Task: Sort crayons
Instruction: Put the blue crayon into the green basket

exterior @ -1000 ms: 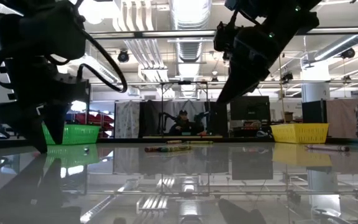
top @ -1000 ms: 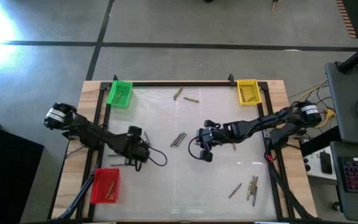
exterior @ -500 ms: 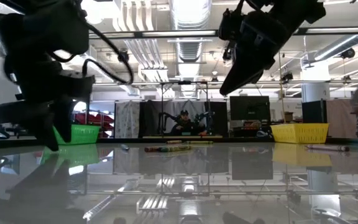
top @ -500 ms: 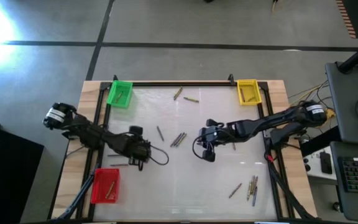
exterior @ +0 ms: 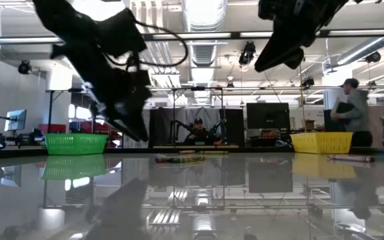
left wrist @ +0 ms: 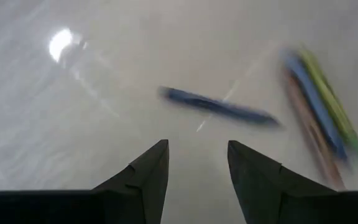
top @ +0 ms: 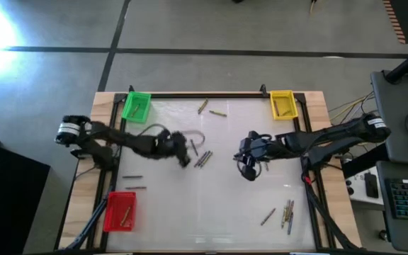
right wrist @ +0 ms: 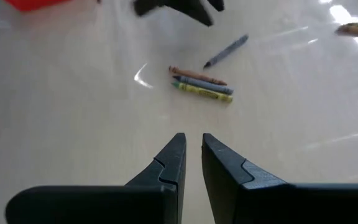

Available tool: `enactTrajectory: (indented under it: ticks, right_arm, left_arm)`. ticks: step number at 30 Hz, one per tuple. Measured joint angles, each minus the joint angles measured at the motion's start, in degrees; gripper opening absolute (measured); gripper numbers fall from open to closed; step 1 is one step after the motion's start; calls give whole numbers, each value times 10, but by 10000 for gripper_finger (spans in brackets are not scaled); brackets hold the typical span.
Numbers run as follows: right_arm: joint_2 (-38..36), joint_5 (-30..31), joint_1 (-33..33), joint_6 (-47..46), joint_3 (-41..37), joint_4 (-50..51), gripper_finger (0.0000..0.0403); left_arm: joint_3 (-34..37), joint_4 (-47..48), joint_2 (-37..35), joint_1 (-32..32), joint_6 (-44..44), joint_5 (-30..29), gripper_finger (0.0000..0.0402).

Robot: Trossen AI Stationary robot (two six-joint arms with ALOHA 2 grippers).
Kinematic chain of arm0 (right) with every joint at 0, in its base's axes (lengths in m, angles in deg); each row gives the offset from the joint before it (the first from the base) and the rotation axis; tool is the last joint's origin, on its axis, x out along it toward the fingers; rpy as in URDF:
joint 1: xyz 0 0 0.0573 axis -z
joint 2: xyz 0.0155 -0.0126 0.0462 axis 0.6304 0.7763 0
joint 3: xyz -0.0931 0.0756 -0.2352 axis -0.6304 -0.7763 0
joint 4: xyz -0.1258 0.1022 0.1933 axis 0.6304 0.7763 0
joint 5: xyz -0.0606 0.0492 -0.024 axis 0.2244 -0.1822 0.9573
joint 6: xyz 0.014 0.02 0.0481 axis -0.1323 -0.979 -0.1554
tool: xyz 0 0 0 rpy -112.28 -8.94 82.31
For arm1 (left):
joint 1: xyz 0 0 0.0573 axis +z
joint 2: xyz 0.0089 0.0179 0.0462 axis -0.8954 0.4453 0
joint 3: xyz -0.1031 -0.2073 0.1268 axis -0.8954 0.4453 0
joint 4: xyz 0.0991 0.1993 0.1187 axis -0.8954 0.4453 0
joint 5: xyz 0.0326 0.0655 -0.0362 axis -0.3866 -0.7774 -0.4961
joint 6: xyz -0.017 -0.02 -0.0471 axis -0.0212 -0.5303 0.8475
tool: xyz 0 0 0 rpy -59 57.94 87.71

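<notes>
The left gripper [top: 184, 157] has swung away from the red bin [top: 121, 211] and now hangs just beside the three-crayon cluster [top: 204, 159] at mid-table, fingers [left wrist: 143, 177] parted and empty over a lone blue crayon [left wrist: 219, 106]. The right gripper [top: 249, 172] has drawn back to the other side of that cluster, fingers [right wrist: 169, 163] nearly together, holding nothing. More crayons [top: 287, 212] lie well off from the cluster, and some rest in the green bin [top: 136, 106] and yellow bin [top: 282, 104].
</notes>
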Motion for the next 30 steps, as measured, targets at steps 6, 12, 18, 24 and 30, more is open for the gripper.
enactTrajectory:
  ticks: [6,12,18,24,30]
  right_arm:
    - [-33,40,-3,-5,-14,2,43]
    - [-38,47,-3,-7,-15,43,43]
    - [-32,48,-4,-20,-24,67,43]
    - [-30,48,-4,-27,-29,69,43]
    - [-31,48,-4,-46,-30,71,43]
  left_arm:
    - [-69,-8,78,88,138,71,149]
    - [-214,4,202,76,132,81,149]
    - [-355,175,324,68,127,55,149]
    - [-442,286,373,51,101,11,149]
    - [-497,340,348,37,-55,1,148]
